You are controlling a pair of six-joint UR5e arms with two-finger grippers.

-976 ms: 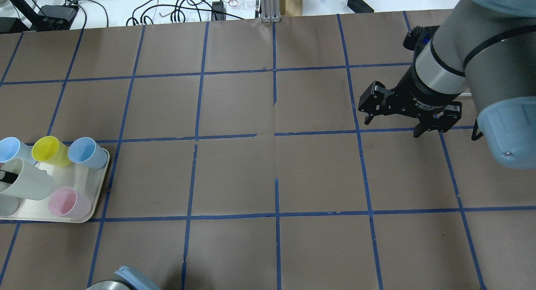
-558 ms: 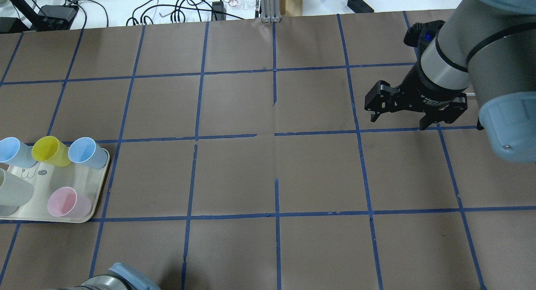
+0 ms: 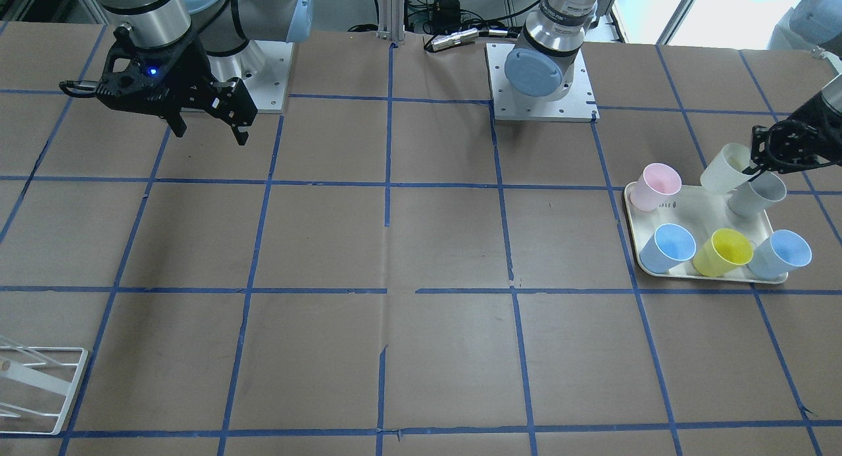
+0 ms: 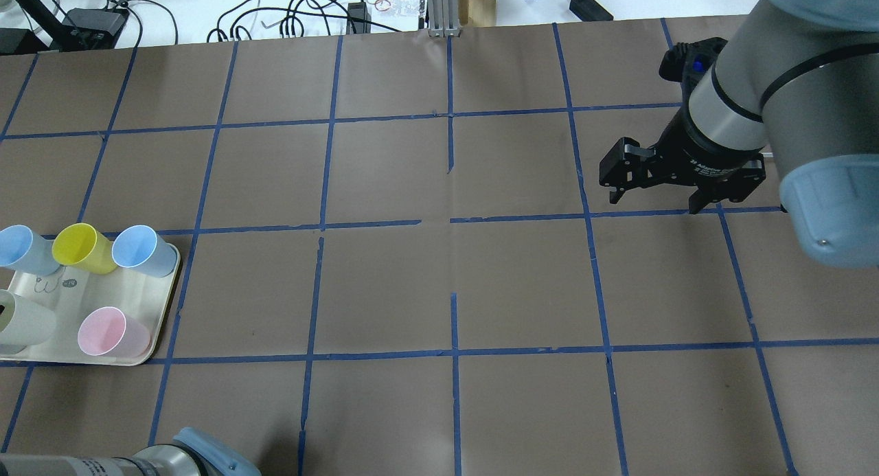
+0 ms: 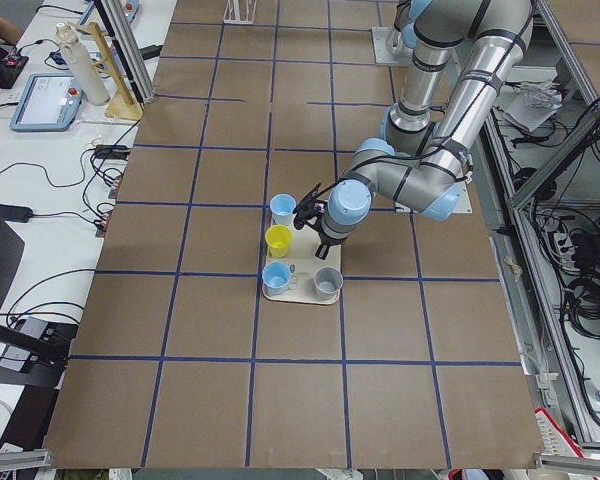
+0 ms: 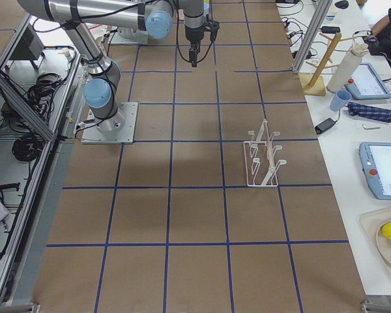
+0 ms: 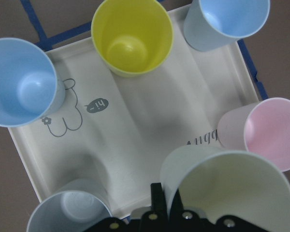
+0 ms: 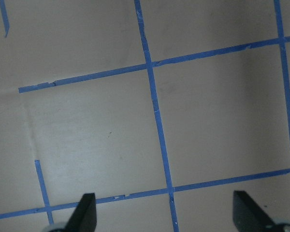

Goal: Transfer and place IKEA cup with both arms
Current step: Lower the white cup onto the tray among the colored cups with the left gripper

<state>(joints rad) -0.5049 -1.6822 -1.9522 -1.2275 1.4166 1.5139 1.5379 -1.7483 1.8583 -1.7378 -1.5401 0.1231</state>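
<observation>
The left pincer is pinching the rim of the IKEA cup, so it is closed on the cup's wall. The cup is hanging a bit tipped over the robot-side edge of the white tray, and it is not sitting on the tray. It is hanging between the pink cup and the grey cup. In the left wrist view the IKEA cup is looking very big, with its mouth facing the camera.

Three more cups are standing in a row along the other side of the tray: a blue cup, a yellow cup and another blue cup. The tray is lying on the brown tabletop, far over on the robot's left side (the blue tape lines are making big squares on it).

The right pincer is hanging above the tabletop, well apart from the tray. Its two fingers are spread wide and it is holding nothing. A small blue light is glowing on it.

A white wire rack is lying near the tabletop's far edge on the robot's right side.
</observation>
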